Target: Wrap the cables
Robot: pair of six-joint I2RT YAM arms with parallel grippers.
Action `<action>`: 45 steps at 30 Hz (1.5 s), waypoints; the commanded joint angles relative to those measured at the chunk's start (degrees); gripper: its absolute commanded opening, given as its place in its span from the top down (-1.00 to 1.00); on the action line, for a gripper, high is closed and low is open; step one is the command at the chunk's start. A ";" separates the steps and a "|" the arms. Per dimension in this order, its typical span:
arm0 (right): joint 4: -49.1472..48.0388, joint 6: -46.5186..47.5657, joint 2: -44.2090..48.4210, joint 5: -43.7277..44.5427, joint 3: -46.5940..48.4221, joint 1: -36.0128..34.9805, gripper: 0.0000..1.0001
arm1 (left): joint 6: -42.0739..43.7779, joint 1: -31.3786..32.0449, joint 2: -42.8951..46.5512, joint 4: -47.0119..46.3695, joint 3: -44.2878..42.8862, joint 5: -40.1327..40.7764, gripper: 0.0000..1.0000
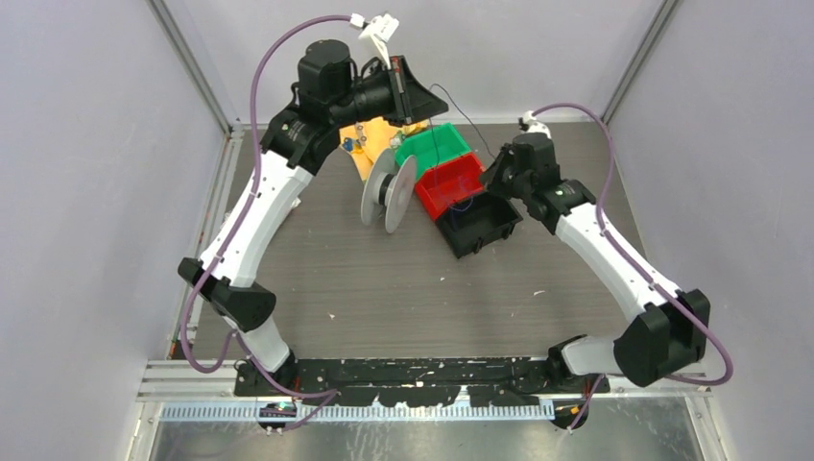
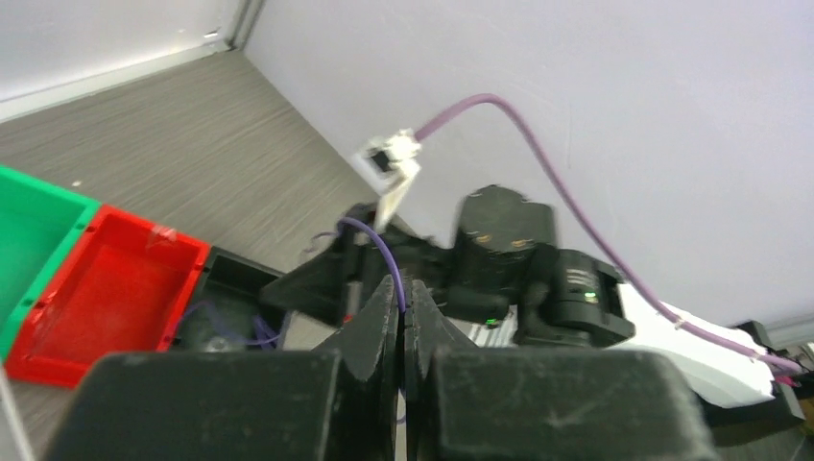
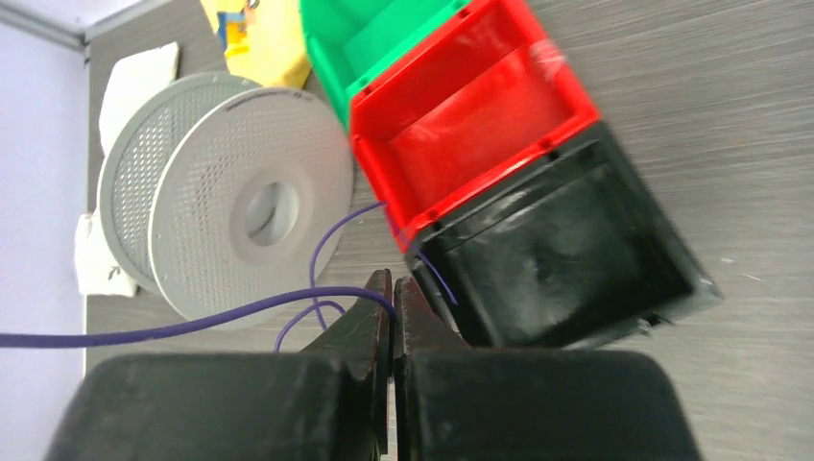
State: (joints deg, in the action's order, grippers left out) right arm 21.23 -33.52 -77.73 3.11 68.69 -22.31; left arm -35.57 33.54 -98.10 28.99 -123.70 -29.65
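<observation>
Shows a long, thread-thin, dark bluish-purple cable (image 3: 192,326) gripped at two spots. Runs in a slack curve between the two holds, its long axis slanting from behind a pale grey perforated plastic spool (image 3: 211,192) out to the spool's right.

Pinched at the far end by the black left gripper (image 2: 401,283), fingers pressed together on the strand, raised high behind the spool. Pinched at the other end by the black right gripper (image 3: 392,280), fingers likewise closed on it, lower down and to the right of the spool.

Trails loose spare loops just right of the spool, around the corner where a red open plastic bin (image 3: 470,134) meets a black open plastic bin (image 3: 566,250).

Spool upright on its flange edges, hub hole turned toward the right gripper. Hub too hidden to tell whether any cable is wound on it.

Seems to put the right gripper closer to spool height, so probably better placed to feed the strand in. Seems to leave the left gripper placed to lead the strand over the hub from above.
</observation>
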 commanded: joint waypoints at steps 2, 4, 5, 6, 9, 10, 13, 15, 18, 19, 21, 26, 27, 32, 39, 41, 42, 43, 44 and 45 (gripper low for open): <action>6.14 5.06 10.66 5.48 2.06 2.72 0.99 | 0.67 -5.36 3.48 -2.10 4.11 -0.38 0.99; 8.77 6.82 13.83 3.52 3.63 2.75 0.99 | 1.95 -6.45 2.93 -1.76 5.35 0.12 0.99; 9.75 7.25 14.79 2.02 4.57 2.75 0.99 | 3.16 -6.54 2.37 -1.07 5.36 0.46 0.99; 10.65 7.38 15.60 0.24 5.53 2.78 0.99 | 3.67 -6.56 1.69 -0.61 5.36 0.43 0.99; 13.19 8.14 17.18 -6.34 8.57 2.78 0.99 | 4.32 -6.56 -0.06 -1.06 6.45 1.18 0.99; 14.02 8.50 17.51 -7.36 9.71 2.79 0.99 | 5.21 -6.56 -0.74 -0.74 6.66 2.14 0.99; 16.98 11.09 18.14 -12.81 13.73 2.71 0.99 | 8.69 -6.55 -2.39 1.31 6.49 7.43 0.99; 21.15 13.42 17.27 -15.00 17.79 2.78 0.99 | 10.87 -6.47 -3.81 2.54 5.29 10.28 0.99; 27.66 17.12 16.21 -13.78 23.42 2.78 0.99 | 13.56 -6.47 -6.00 3.61 3.23 15.96 0.99; 29.48 18.16 16.14 -11.41 24.71 2.79 0.99 | 14.23 -6.47 -6.76 4.34 2.00 17.28 0.99; 32.95 20.10 16.00 -4.71 26.75 2.79 0.99 | 14.82 -6.47 -7.85 4.66 0.41 18.76 0.99; 36.66 22.62 16.24 1.98 28.38 2.79 0.99 | 13.67 -6.11 -9.04 2.13 -0.62 16.45 0.99; 36.56 22.53 16.28 1.21 28.49 2.76 0.99 | 13.75 -5.85 -9.22 1.73 -0.62 16.52 0.99; 29.88 15.84 16.31 -2.03 26.68 2.74 0.99 | 12.31 -4.23 -10.83 -2.36 1.05 12.15 0.99; 21.30 -4.54 11.59 -9.13 26.43 5.96 0.99 | 8.35 0.53 -22.29 0.37 -12.41 2.18 0.39; 17.37 -9.57 11.36 -14.04 24.65 9.56 0.99 | 8.05 1.82 -26.64 4.69 -20.73 -1.09 0.12; 15.19 -12.44 11.48 -16.76 23.49 11.85 0.99 | 8.60 2.48 -27.88 6.09 -23.76 -2.27 0.06; 12.56 -14.90 11.85 -19.16 21.96 13.60 0.99 | 8.94 2.84 -27.89 6.29 -24.34 -2.75 0.01; 10.65 -17.17 12.25 -21.26 20.15 14.85 0.99 | 8.66 2.93 -26.22 5.51 -23.11 -2.73 -0.06; 9.31 -18.62 12.43 -21.71 19.55 15.46 0.99 | 8.50 2.70 -24.80 4.08 -20.49 -2.38 -0.13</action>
State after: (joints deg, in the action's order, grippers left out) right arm 40.82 -39.77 -66.74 -9.98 91.37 -10.55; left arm -26.57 35.51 -127.11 32.08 -143.26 -27.09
